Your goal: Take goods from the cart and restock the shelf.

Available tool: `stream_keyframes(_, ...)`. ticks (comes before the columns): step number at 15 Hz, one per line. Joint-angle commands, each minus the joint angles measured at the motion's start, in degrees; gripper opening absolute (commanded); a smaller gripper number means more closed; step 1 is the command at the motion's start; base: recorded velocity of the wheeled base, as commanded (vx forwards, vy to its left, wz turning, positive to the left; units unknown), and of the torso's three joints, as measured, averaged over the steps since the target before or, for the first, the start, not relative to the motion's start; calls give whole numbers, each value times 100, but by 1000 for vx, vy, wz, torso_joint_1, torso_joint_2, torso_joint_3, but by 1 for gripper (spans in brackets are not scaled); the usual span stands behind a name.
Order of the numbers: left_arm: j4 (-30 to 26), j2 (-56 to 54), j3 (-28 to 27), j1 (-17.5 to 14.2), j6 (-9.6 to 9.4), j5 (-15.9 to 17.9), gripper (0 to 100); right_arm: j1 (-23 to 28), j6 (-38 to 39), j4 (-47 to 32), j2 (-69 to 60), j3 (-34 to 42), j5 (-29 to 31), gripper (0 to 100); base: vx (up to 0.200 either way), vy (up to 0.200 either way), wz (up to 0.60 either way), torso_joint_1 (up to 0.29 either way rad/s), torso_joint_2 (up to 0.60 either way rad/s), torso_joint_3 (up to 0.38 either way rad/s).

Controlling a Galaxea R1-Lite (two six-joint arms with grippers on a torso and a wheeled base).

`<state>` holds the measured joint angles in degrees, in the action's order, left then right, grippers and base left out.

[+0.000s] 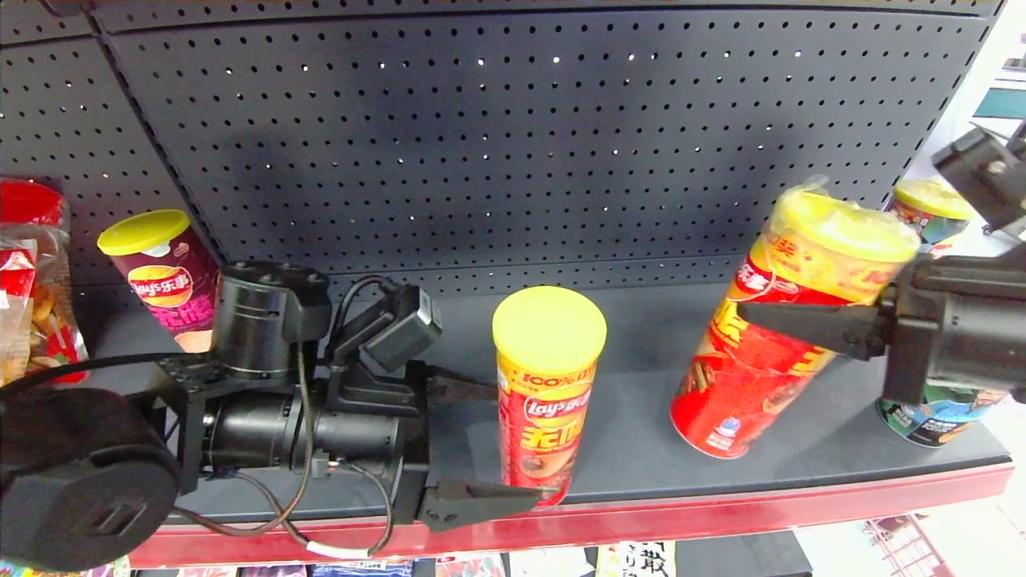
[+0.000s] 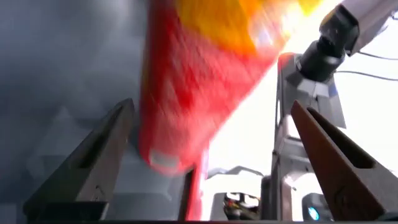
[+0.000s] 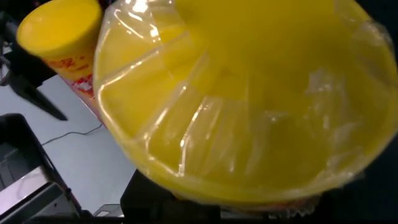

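Note:
A slim red chip can [image 1: 548,401] with a yellow lid stands near the front of the dark shelf [image 1: 641,449]. My left gripper [image 1: 521,441] is open just left of it, one fingertip by the can's base. The left wrist view shows both fingers [image 2: 93,168] spread, with a blurred red can [image 2: 186,93] beyond them. A bigger red can [image 1: 761,353] wrapped in clear plastic is held tilted above the shelf further right. My right gripper [image 1: 769,320] is shut on its upper part. Its yellow wrapped lid [image 3: 249,99] is right under the right wrist camera, with the slim can [image 3: 59,31] behind.
A purple can [image 1: 164,276] and snack bags [image 1: 32,288] stand at the shelf's left end. A green-blue can [image 1: 934,212] stands behind my right arm near the right end. The perforated back panel [image 1: 521,144] closes the rear. The shelf's red lip [image 1: 721,513] marks the front edge.

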<state>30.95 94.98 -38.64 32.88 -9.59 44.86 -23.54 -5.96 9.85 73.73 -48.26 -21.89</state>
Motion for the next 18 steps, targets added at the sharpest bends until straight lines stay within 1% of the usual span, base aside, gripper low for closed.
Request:
stream_keyframes(1,-1,-524,507,-256,1,-4,100,-98,-2,289,915,-386,19,0,0,0,0,0,0,0)
stream_keyframes(4,-10,-1078,1149,-598,1,-13,100,-212,-54,316,1645,-1080,62,0,0,0,0,0,0,0)
stream_keyframes(5,-10,-1148,1254,-669,1,-13,100,-221,-72,316,1785,-1229,71,0,0,0,0,0,0,0)
stream_keyframes(6,-10,-1333,1527,-809,1,-39,100,-406,-89,316,2111,-1616,106,0,0,0,0,0,0,0)
stream_keyframes(7,-10,-1464,1658,-827,10,-109,100,-555,-81,316,2313,-1880,150,0,0,0,0,0,0,0)
stream_keyframes(8,-10,-1517,1694,-862,10,-144,100,-608,-81,316,2418,-1994,150,0,0,0,0,0,0,0)
stream_keyframes(9,-10,-1631,1702,-967,19,-206,100,-687,-98,316,2708,-2267,159,0,0,0,0,0,0,0)
stream_keyframes(10,-10,-1658,1702,-1011,19,-215,100,-696,-98,316,2761,-2302,159,0,0,0,0,0,0,0)
stream_keyframes(11,-10,-1763,1773,-1196,19,-223,100,-696,-221,316,3025,-2486,203,0,0,0,0,0,0,0)
stream_keyframes(13,-10,-1851,1817,-1328,1,-250,100,-696,-309,325,3253,-2644,238,0,0,0,0,0,0,0)
stream_keyframes(16,-10,-1851,1746,-1337,1,-531,100,-775,-318,325,3438,-2688,502,0,0,0,0,0,0,0)
stream_keyframes(18,-10,-1851,1755,-1328,10,-540,100,-775,-318,325,3490,-2697,502,0,0,0,0,0,0,0)
